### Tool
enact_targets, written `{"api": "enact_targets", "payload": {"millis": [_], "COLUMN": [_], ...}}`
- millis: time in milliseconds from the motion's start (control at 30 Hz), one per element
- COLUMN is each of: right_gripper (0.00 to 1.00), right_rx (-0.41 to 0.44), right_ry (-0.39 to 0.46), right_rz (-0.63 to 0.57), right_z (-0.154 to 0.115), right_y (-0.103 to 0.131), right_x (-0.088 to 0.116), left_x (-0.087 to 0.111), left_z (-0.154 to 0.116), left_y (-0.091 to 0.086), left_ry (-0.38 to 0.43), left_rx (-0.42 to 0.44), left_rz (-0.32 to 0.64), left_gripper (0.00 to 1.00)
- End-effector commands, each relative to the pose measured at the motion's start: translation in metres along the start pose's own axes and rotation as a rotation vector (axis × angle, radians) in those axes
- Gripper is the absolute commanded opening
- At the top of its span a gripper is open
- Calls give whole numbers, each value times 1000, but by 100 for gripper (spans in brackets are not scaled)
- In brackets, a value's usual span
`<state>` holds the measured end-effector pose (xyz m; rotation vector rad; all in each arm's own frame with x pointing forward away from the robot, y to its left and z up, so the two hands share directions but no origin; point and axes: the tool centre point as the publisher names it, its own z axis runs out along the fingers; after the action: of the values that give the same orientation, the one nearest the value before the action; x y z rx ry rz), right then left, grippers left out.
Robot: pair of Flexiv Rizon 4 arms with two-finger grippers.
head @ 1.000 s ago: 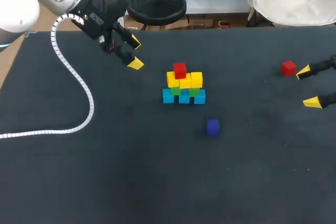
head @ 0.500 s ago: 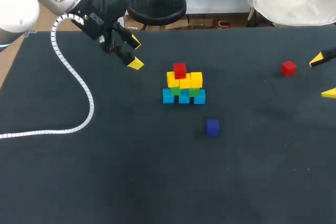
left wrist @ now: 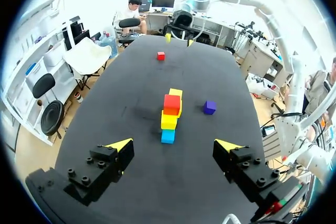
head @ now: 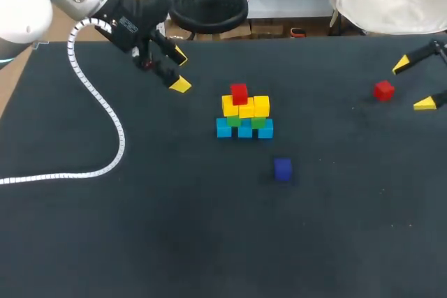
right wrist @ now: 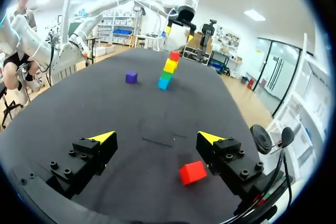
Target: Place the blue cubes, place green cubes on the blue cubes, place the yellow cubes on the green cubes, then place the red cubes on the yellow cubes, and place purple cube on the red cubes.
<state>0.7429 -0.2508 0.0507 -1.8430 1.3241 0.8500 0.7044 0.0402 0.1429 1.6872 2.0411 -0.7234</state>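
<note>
The stack [head: 244, 113] stands near the middle of the tabletop [head: 174, 228]: three blue cubes [head: 244, 130] side by side at the bottom, green cubes [head: 258, 123] on them, three yellow cubes [head: 261, 105] above those, and a single red cube [head: 239, 93] on top, sitting toward the left end of the yellow row. The purple cube [head: 282, 168] lies alone on the tabletop near the stack, on the robot's side of it and slightly to the right, touching nothing. A loose red cube [head: 383, 90] rests well apart from the stack, far out to the right. The right pincer [head: 412, 85] hangs by that cube with its fingers spread wide and holding nothing; in its wrist view the cube sits low between the fingers, closer to one, ungripped. The left pincer [head: 180, 70] hovers to the left of the stack, wide open and empty. A white coiled cable [head: 105, 113] trails from the left arm across the tabletop.
</note>
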Motion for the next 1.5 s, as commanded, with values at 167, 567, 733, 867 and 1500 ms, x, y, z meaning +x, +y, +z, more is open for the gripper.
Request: {"api": "enact_targets", "payload": {"millis": [167, 567, 733, 867, 1500], "right_gripper": [100, 100, 100, 100, 0], "right_rx": [-204, -233, -210, -190, -108], "right_ry": [-49, -95, -87, -47, 39], "right_rz": [-9, 25, 37, 46, 136], "right_z": [12, 8, 8, 11, 20], "right_y": [-27, -35, -26, -20, -19], "right_x": [20, 34, 31, 27, 35], "left_x": [0, 0, 0, 0, 0], "left_z": [0, 0, 0, 0, 0], "left_y": [-1, -1, -1, -1, -1], "left_ry": [3, 3, 3, 3, 3], "left_rx": [-2, -2, -2, -2, -2], "left_rz": [-2, -2, -2, -2, -2], "left_gripper": [100, 100, 100, 100, 100]}}
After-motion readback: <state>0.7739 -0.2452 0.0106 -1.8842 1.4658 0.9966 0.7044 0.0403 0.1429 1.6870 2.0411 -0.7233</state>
